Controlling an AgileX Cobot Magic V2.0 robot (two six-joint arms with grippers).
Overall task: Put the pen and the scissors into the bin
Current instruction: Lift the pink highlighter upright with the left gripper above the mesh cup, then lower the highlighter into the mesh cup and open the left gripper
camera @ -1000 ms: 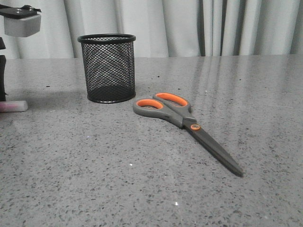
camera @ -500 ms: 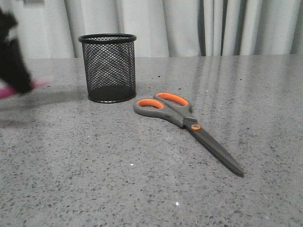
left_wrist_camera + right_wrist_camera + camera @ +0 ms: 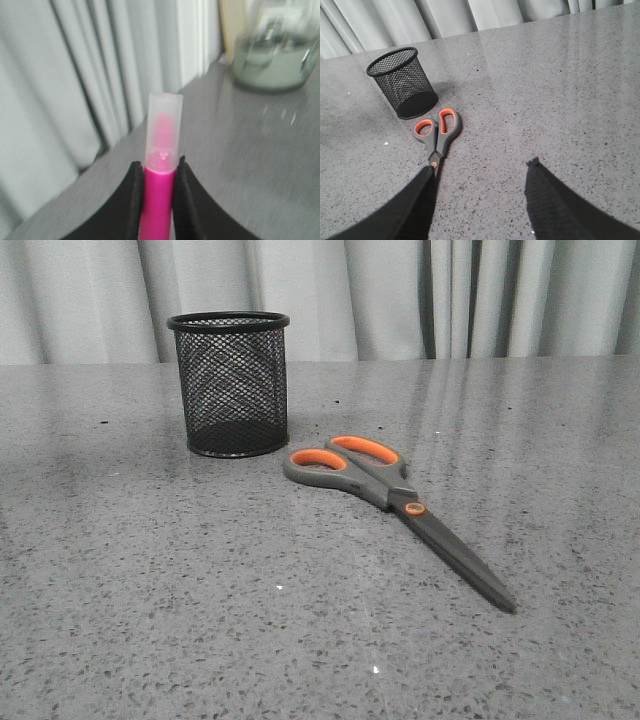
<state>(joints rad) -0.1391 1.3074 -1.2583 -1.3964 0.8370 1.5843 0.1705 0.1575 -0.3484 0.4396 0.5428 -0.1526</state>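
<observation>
The front view is taken from low over the grey speckled worktop (image 3: 150, 590), facing forward toward pale curtains (image 3: 350, 295) along its far edge. The right wrist view is taken from higher up, angled down across the same worktop. The black mesh bin (image 3: 229, 383) and scissors (image 3: 395, 505) are shared by both. The left wrist view is held close behind a pink pen (image 3: 158, 190), facing curtains and a blurred glass jar (image 3: 272, 47).

Grey speckled table (image 3: 150, 580) bears the bin (image 3: 232, 385); the scissors (image 3: 400, 502) lie beside it.
</observation>
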